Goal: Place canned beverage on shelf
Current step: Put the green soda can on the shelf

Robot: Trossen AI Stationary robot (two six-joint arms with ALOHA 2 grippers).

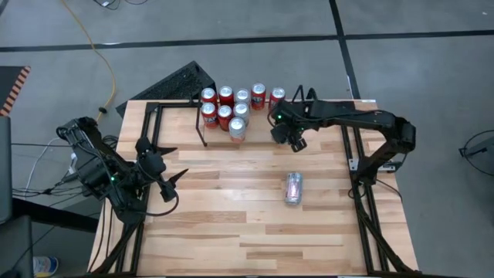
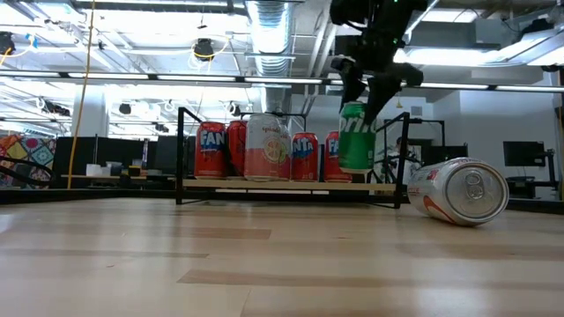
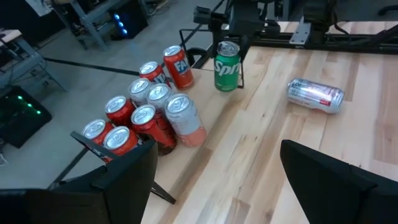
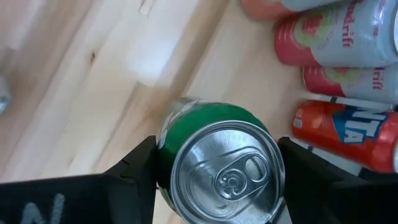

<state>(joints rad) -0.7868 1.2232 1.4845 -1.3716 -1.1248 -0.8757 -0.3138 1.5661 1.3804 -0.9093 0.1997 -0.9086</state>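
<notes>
Pale wooden planks make up the table [image 1: 231, 224], which is sitting on a grey concrete floor, with an open ceiling of ducts and strip lights showing beyond it in the low view. At the left edge, the left gripper [image 1: 171, 181] is waiting with its fingers spread apart, holding nothing. Towards the back, red and silver cans [image 1: 225, 96] are standing packed together on the thin black wire shelf [image 2: 188, 150]. Just right of them, the right gripper [image 4: 214, 171] is clamping a smooth green can [image 4: 217, 165] by its sides, hanging upright above the shelf's right end. Farther right, a silver can [image 1: 293, 188] is lying on its side.
</notes>
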